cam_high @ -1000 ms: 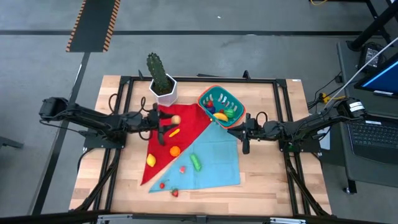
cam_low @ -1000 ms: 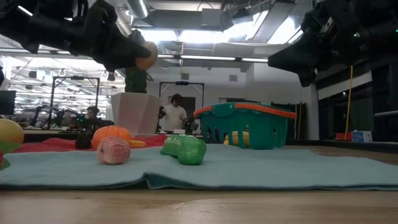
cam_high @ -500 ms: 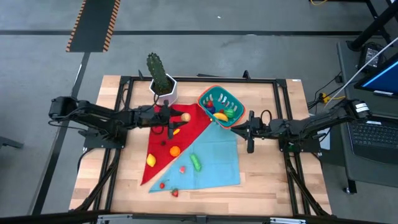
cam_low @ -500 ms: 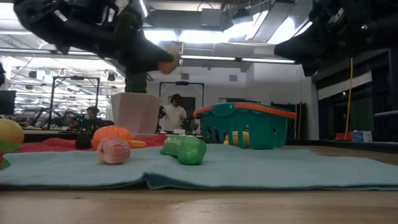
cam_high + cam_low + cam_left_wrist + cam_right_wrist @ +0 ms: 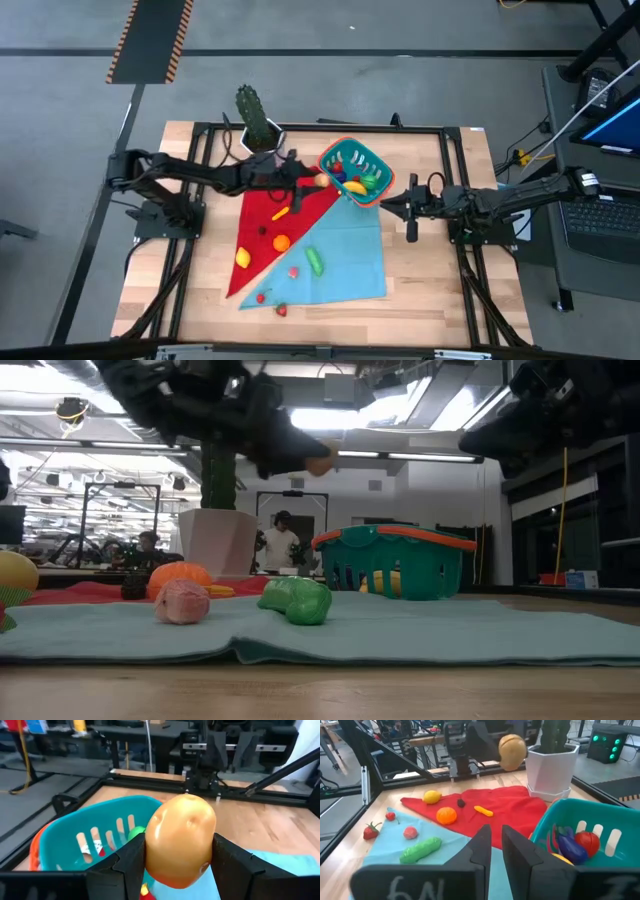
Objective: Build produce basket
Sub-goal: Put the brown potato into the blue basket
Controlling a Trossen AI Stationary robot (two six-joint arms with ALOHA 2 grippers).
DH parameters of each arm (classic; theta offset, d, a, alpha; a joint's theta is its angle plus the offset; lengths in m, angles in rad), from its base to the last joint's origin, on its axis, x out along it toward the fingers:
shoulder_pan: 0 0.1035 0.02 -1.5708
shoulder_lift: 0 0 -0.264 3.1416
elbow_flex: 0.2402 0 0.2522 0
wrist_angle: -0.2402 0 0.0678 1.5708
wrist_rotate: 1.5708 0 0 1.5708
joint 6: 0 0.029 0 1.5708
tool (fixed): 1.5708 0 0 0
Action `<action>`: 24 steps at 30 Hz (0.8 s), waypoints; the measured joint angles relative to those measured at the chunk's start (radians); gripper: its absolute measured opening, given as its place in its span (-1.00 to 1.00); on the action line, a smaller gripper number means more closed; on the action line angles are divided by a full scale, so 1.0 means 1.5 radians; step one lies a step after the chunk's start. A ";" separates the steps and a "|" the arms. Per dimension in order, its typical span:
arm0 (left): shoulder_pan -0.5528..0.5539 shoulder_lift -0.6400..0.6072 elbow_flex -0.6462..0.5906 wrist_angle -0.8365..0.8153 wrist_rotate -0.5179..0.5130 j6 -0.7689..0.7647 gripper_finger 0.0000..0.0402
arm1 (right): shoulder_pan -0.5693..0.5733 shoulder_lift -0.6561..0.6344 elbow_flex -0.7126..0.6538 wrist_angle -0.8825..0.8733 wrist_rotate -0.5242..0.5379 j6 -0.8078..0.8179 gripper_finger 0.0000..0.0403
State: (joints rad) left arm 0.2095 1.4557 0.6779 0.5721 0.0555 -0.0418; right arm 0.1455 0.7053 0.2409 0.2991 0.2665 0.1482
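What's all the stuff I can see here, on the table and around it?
basket: one, teal, orange rim, table's back, toys inside
potato: one, tan, held beside basket
cactus pot: one, white, back left
red cloth, blue cloth: one each, table's middle
orange, lemon, carrot: one each, red cloth
cucumber: one, green, blue cloth
strawberry, cherry: one each, red, front
people: two, room behind
left gripper: dark, clamping potato
right gripper: dark, beside basket

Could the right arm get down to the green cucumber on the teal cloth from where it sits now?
Probably yes. The right gripper hangs empty beside the basket, and the cucumber lies alone on the teal cloth with nothing over it. The left gripper, holding the potato, is up by the basket, away from that path.
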 joint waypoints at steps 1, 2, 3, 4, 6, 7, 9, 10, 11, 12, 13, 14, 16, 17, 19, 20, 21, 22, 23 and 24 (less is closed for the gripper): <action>0.005 0.011 0.019 -0.020 0.006 0.000 -0.10 | 0.000 -0.002 0.000 -0.003 0.000 0.000 -0.77; 0.010 0.022 0.040 -0.042 0.009 0.001 -0.10 | 0.000 -0.002 0.000 -0.003 0.000 0.001 -0.77; 0.014 0.034 0.062 -0.066 0.010 0.005 -0.10 | 0.000 -0.002 0.000 -0.007 0.000 0.002 -0.77; 0.019 0.046 0.083 -0.088 0.010 0.014 -0.10 | 0.000 -0.001 0.000 -0.011 0.000 0.002 -0.77; 0.026 0.069 0.122 -0.126 0.009 0.031 -0.10 | 0.000 -0.001 0.000 -0.018 0.000 0.002 -0.77; 0.029 0.079 0.139 -0.138 0.010 0.035 -0.10 | 0.000 -0.001 0.000 -0.020 0.000 0.002 -0.77; 0.035 0.097 0.174 -0.160 0.010 0.037 -0.10 | 0.000 -0.001 0.000 -0.020 0.000 0.002 -0.77; 0.039 0.106 0.192 -0.172 0.010 0.042 -0.10 | 0.000 -0.001 0.000 -0.020 0.000 0.002 -0.77; 0.042 0.112 0.207 -0.187 0.010 0.051 -0.10 | 0.000 -0.001 0.000 -0.020 0.000 0.002 -0.77; 0.045 0.119 0.223 -0.204 0.010 0.057 -0.10 | 0.000 -0.001 0.000 -0.020 0.001 0.002 -0.77; 0.048 0.125 0.239 -0.217 0.010 0.062 -0.10 | 0.000 -0.001 0.000 -0.019 0.001 0.001 -0.77; 0.050 0.130 0.255 -0.230 0.010 0.066 -0.10 | 0.000 -0.001 0.000 -0.019 0.001 0.000 -0.77; 0.052 0.139 0.283 -0.260 0.010 0.073 -0.10 | 0.000 -0.001 0.000 -0.019 0.001 -0.002 -0.77; 0.054 0.143 0.296 -0.273 0.010 0.079 -0.10 | 0.000 -0.001 0.000 -0.020 0.001 -0.003 -0.77; 0.057 0.150 0.319 -0.304 0.018 0.087 -0.10 | 0.000 -0.001 0.000 -0.019 0.001 -0.005 -0.77; 0.059 0.154 0.332 -0.318 0.025 0.087 -0.10 | 0.000 -0.001 0.000 -0.019 0.001 -0.005 -0.77; 0.062 0.157 0.346 -0.342 0.035 0.088 -0.10 | 0.000 -0.001 0.000 -0.018 0.001 -0.008 -0.77; 0.063 0.161 0.360 -0.365 0.042 0.088 -0.10 | 0.000 -0.001 0.000 -0.016 0.001 -0.011 -0.77; 0.065 0.166 0.374 -0.387 0.045 0.089 -0.10 | 0.000 -0.001 0.000 -0.015 0.001 -0.013 -0.77; 0.067 0.171 0.388 -0.408 0.045 0.091 -0.10 | 0.000 -0.001 0.000 -0.015 0.001 -0.015 -0.77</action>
State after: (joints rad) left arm 0.3094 1.7123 1.2596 -0.0402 0.1227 0.0952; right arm 0.1455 0.7033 0.2409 0.2770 0.2676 0.1250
